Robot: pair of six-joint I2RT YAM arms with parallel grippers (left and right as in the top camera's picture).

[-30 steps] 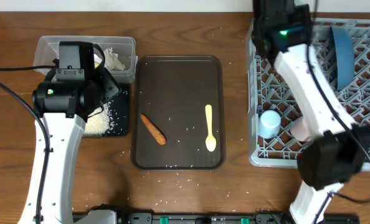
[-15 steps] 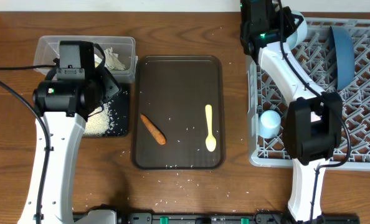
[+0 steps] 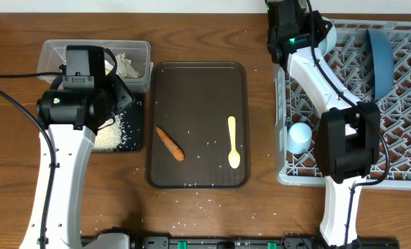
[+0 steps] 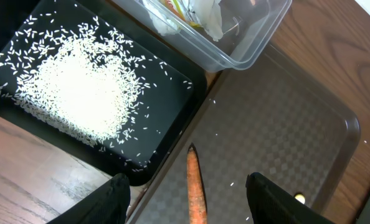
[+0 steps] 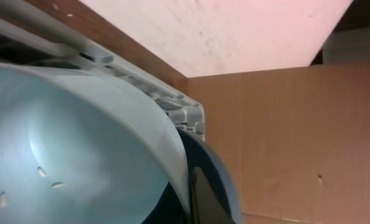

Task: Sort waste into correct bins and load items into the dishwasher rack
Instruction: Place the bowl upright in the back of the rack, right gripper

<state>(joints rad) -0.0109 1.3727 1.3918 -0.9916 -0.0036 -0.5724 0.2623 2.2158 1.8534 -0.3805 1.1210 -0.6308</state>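
Observation:
My left gripper is open, high above the black tray of rice, to the left of the orange-brown carrot stick, which lies on the dark brown serving tray. The pale yellow spoon lies on the same tray. My right gripper is shut on the rim of the white bowl at the back left corner of the grey dishwasher rack. The dark blue plate stands upright in the rack, and the light blue cup sits near the rack's front left. The pink cup is out of view.
The black tray holds a heap of rice. The clear tub behind it holds crumpled tissue. The brown serving tray lies mid-table. Loose rice grains lie on the table in front of it.
My right arm's elbow has swung left and back over the rack, and the gripper with the bowl has shifted slightly left at the back corner. The left arm has not moved.

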